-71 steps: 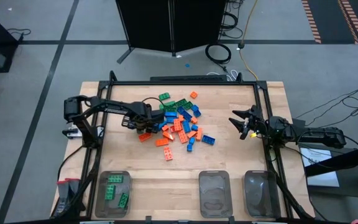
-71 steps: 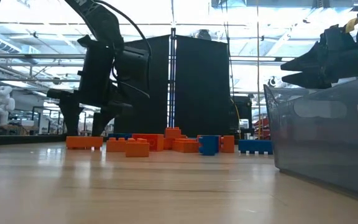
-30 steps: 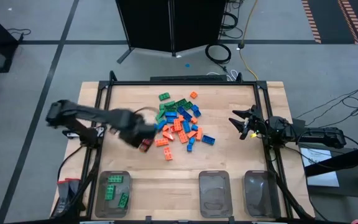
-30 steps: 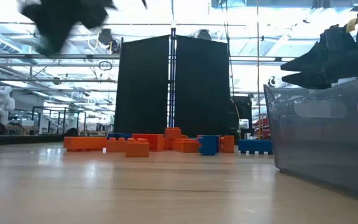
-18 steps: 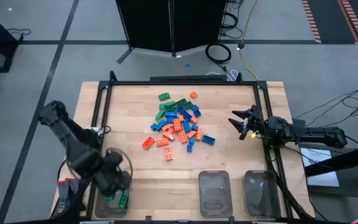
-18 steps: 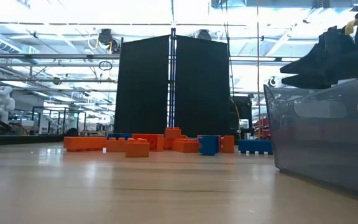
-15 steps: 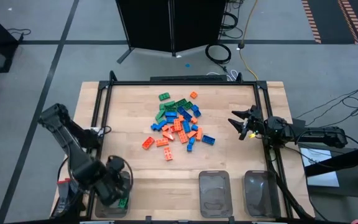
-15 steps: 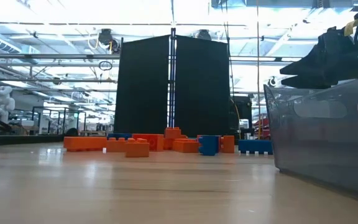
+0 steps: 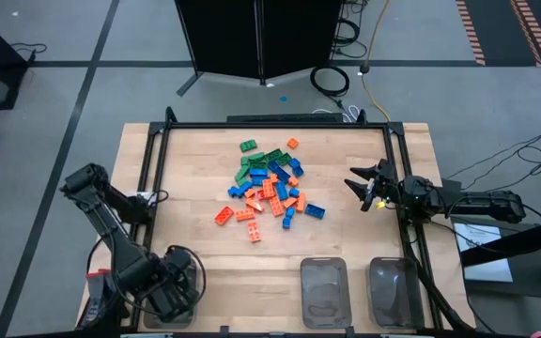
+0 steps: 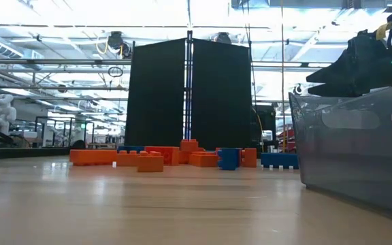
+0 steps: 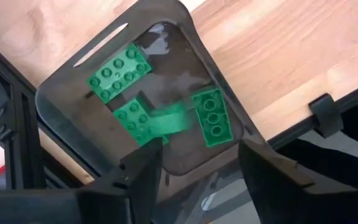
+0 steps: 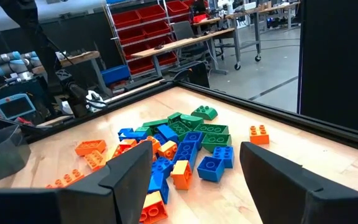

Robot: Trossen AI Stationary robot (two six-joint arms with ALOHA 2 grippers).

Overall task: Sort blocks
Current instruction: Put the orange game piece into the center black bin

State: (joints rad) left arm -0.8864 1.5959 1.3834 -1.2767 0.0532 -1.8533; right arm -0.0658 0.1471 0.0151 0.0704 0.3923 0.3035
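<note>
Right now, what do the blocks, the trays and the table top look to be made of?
The blocks: probably moulded plastic, glossy, in solid green, orange and blue with round studs. The trays: seemingly clear smoke-tinted plastic, since the wood shows through their walls and they catch reflections. The table top: pale wood with visible grain and plank seams, matte finish, inside a black frame.

The left gripper point(image 9: 178, 293), earlier down among the blocks point(image 9: 270, 183) at the pile's left edge, is now over the left tray point(image 11: 61, 93) at the table's near-left corner. Its fingers point(image 11: 143, 171) stand apart, and a blurred green block point(image 11: 166, 120) shows just beyond them above three green blocks in the tray. One orange block point(image 9: 223, 216) lies at the pile's left edge. The low view no longer shows the left arm.
</note>
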